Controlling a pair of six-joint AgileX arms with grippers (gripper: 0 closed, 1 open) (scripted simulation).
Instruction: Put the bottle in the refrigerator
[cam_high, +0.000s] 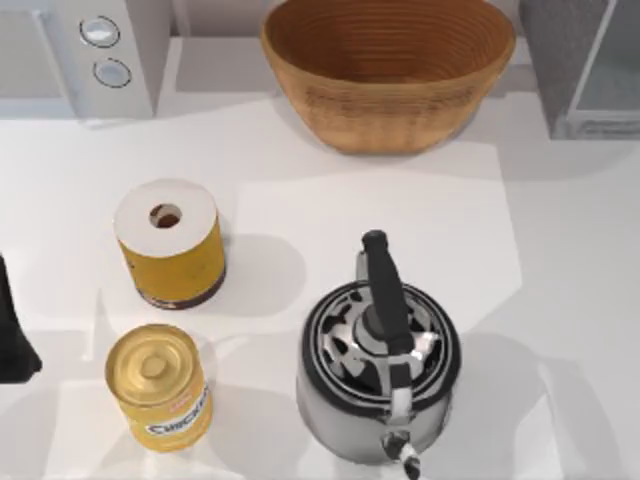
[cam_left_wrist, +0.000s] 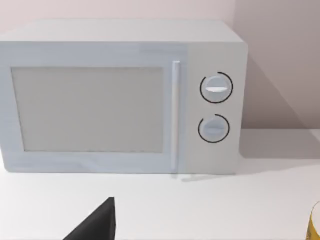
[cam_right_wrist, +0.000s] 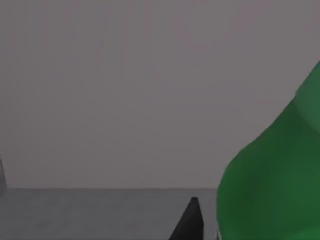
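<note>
Far left of the kettle (cam_high: 378, 365), a black piece of the left arm (cam_high: 12, 335) is cut off by the top view's left edge. In the left wrist view 1 dark tip of the left gripper (cam_left_wrist: 97, 222) juts up over the white table (cam_high: 560, 300), and whether it is released or clenched cannot be told. It faces the white microwave (cam_left_wrist: 120, 97), whose 2 round knobs sit beside its door. From above, the microwave lies behind and left of the kettle, cropped by the frame. Left of the kettle stand 2 yellow containers: a cylinder (cam_high: 170, 245) with a white top and a small dark hole, contents hidden, and nearer the front a lidded can (cam_high: 160, 388) with a partly legible label. The kettle's spout is clipped by the lower edge. Behind the kettle sits a wicker basket (cam_high: 388, 75), its ribbed inner wall showing above the near rim. Behind and right of the kettle, the refrigerator (cam_high: 560, 60) is mostly cropped. In the right wrist view the green bottle (cam_right_wrist: 275, 175), cut off at the edge, looms just beside the right gripper (cam_right_wrist: 192, 222) before a plain grey wall. Whether it is grasped, and where it lies relative to the kettle, cannot be told.
</note>
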